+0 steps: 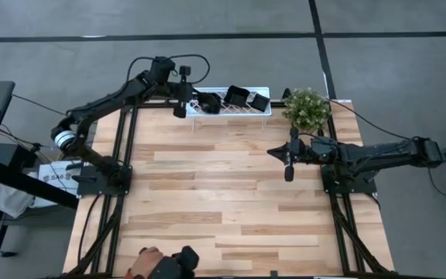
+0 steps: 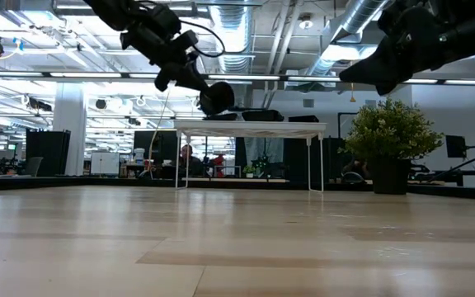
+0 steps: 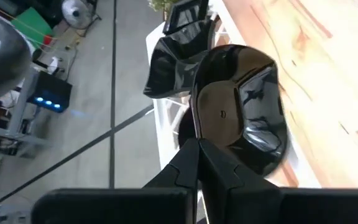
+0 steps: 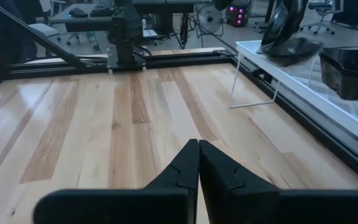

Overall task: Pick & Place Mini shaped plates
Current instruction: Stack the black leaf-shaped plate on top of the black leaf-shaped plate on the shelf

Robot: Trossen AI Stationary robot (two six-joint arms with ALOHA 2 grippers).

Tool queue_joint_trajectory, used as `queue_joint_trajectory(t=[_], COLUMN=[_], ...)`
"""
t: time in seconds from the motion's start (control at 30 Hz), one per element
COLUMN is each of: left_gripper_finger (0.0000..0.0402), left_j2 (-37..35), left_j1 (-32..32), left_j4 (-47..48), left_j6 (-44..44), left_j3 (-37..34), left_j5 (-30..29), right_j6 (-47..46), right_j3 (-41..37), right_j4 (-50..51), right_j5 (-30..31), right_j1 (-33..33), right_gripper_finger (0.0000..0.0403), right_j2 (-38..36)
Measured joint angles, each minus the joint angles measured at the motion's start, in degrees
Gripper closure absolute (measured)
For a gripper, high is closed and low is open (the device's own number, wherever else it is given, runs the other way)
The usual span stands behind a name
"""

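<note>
**Now at the rack: left gripper pinching a glossy plate**

Up at the far edge of the table, the left gripper (image 1: 180,111) has its fingers (image 3: 194,163) pressed together on the rim of a rounded black plate (image 3: 241,115). The plate stands tilted just ahead of the fingertips, its glossy hollow facing the wrist camera, right over the white lattice rack (image 1: 242,111). From table height, that plate (image 2: 217,97) hangs at the gripper's tip, just above the rack top.

Beyond the held plate, farther along the rack from the gripper, sit a squarish plate (image 1: 236,96) and a smaller plate (image 1: 259,102).

The right gripper (image 1: 289,172) hovers over the bare wood well apart from the rack, its fingers together and holding nothing; a potted plant (image 1: 307,108) stands just behind it.
</note>
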State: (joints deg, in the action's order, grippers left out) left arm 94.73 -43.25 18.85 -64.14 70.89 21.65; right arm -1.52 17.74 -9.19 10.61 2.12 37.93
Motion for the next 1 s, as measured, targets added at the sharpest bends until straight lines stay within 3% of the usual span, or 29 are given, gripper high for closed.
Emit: queue_joint_trajectory(t=[1.0], left_gripper_finger=[0.0392], left_j2=[1.09], left_j1=[-0.33], left_j4=[-2.91], left_j6=[2.79], left_j3=[-0.02], left_j5=[-0.7], right_j6=[0.0], right_j3=[0.0], right_j4=[0.2], right_j5=[-0.04], right_j1=[1.04], right_gripper_finger=[0.0397], right_j2=[0.0])
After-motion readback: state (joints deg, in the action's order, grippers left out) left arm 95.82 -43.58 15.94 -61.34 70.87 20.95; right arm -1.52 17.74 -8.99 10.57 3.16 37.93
